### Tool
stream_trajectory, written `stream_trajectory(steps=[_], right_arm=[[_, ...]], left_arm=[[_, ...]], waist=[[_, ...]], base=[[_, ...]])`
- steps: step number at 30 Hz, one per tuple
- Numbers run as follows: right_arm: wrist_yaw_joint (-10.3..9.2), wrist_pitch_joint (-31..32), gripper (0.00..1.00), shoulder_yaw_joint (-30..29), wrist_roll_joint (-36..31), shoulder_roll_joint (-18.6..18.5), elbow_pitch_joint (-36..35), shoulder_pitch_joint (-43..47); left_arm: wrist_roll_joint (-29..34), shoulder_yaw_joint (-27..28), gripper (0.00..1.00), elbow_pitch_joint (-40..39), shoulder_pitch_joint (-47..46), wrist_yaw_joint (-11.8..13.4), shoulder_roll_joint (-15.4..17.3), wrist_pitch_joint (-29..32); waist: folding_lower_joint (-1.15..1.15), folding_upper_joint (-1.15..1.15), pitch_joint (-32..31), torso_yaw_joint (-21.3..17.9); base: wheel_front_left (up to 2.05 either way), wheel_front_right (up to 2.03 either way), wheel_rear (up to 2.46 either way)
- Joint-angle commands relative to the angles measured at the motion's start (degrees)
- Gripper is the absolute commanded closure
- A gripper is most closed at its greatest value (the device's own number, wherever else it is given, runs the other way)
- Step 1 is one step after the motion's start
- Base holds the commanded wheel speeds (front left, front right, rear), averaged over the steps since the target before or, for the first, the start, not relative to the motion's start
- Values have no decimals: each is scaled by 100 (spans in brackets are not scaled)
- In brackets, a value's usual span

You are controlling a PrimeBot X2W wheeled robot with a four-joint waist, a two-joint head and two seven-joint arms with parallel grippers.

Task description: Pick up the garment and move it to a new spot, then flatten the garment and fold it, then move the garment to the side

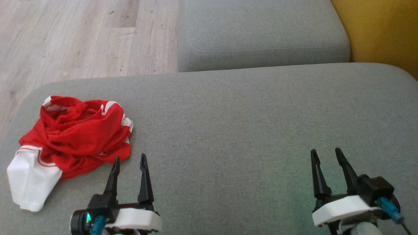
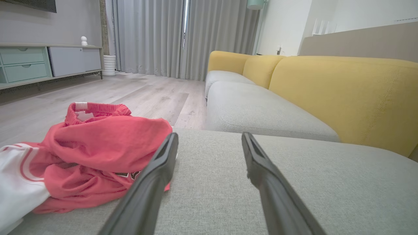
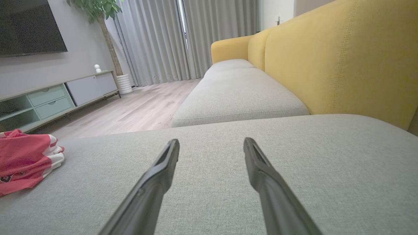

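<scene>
1. Head view: the crumpled red-and-white garment (image 1: 75, 137) lies on the grey cushion (image 1: 228, 130), just ahead-left of the left tool (image 1: 130, 157); that tool and the right tool (image 1: 326, 150) are both spread and empty.
2. Left wrist view: the cloth looks thin, light and limp; its raised fold sits just beside the left finger.
3. Right wrist view: the garment is far left of the tool; I'd pinch a raised fold.

I'm looking along the right gripper (image 3: 211, 143), its fingers (image 3: 156, 182) spread wide and holding nothing over the grey cushion (image 3: 294, 182). The red-and-white garment (image 3: 26, 158) is lying bunched at the left edge, well apart from the fingers. A yellow backrest (image 3: 343, 65) is running along the right.
</scene>
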Motion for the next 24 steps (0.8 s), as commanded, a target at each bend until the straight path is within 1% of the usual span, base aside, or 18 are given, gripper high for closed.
stream_trajectory(steps=[1,4,8,18,21,24], right_arm=[[42,-110,0,111,-198,-51,-154,-115],[43,-161,0,117,-357,-52,-100,-99],[44,-228,0,143,-607,-53,-55,-85],[44,-229,0,113,-622,-53,3,-88],[44,-229,0,87,-626,-53,2,-70],[44,-229,0,63,-633,-53,-11,-66]], left_arm=[[116,97,0,-172,-137,32,25,-103],[251,66,0,-125,-139,8,26,-154],[485,20,0,-92,-131,55,27,-222],[469,47,0,10,-118,71,27,-223],[474,28,0,39,-150,64,27,-223],[489,14,0,46,-188,68,27,-223]], waist=[[-1,0,-10,8],[-1,0,-30,20],[-1,0,-46,28],[-1,0,-16,19],[-1,0,10,93],[-1,0,63,270]], base=[[0,0,0],[0,0,0],[0,0,0],[0,0,0],[0,0,0],[0,0,0]])
